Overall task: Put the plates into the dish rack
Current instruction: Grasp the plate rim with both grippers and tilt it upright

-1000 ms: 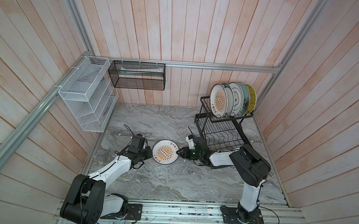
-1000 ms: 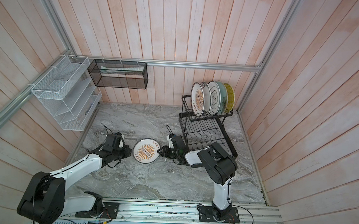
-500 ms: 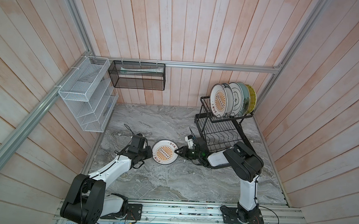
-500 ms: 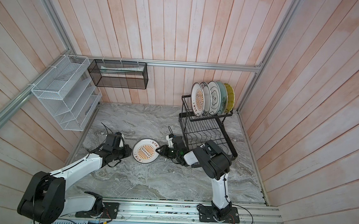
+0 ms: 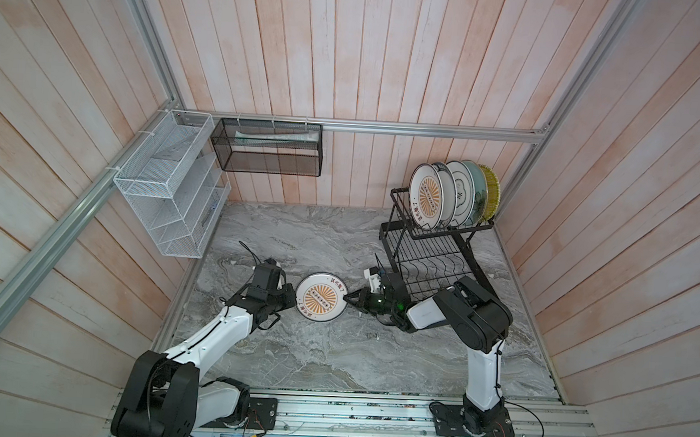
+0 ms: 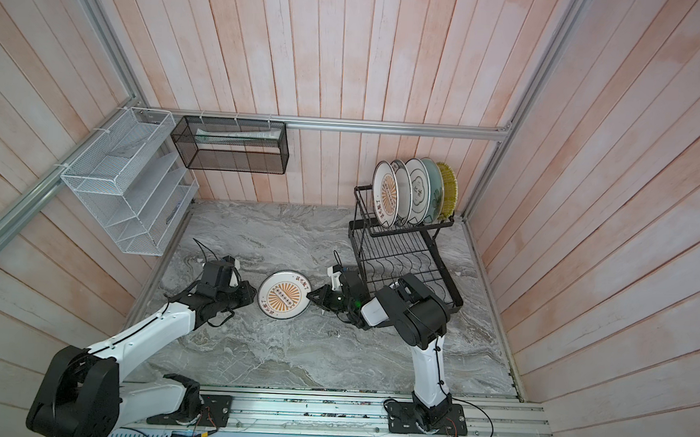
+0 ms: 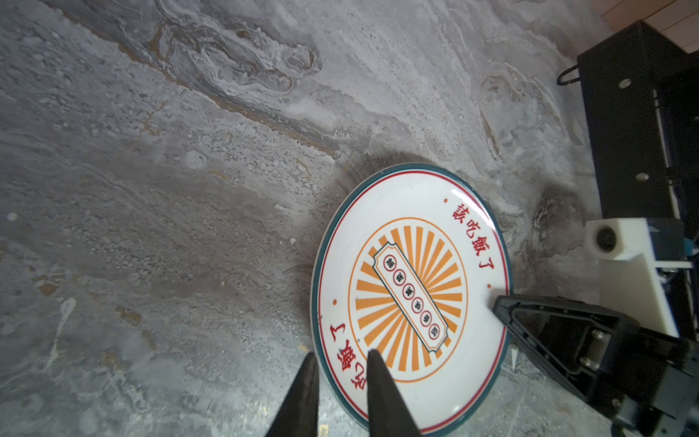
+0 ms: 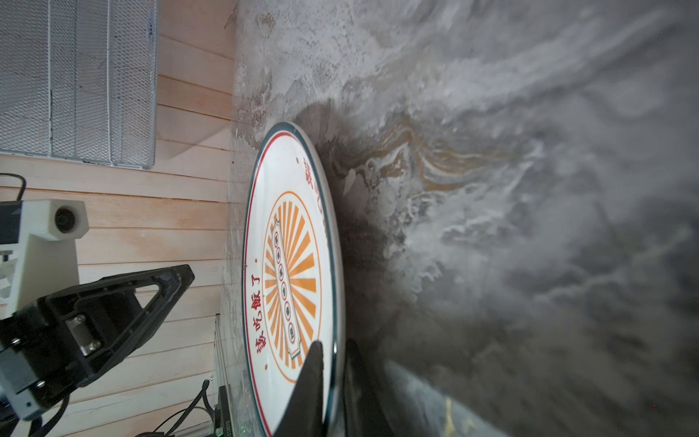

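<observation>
Item: orange-sunburst plate [image 5: 322, 297], tilted over marble top [image 5: 332, 351], short of dish rack [image 5: 447, 229] | left gripper [image 7: 342, 353] part open at one rim, right gripper [image 8: 334, 342] clamped opposite | step: handover | next: I close left on the rim, slot upright

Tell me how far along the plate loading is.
Done: five plates stand on edge in the top tier of the rack. In hand: the sixth plate is low over the counter, with the right gripper on its rim and the left gripper still part open at the opposite rim. Left: carry that one across and slot it in; the lower tier holds nothing.
</observation>
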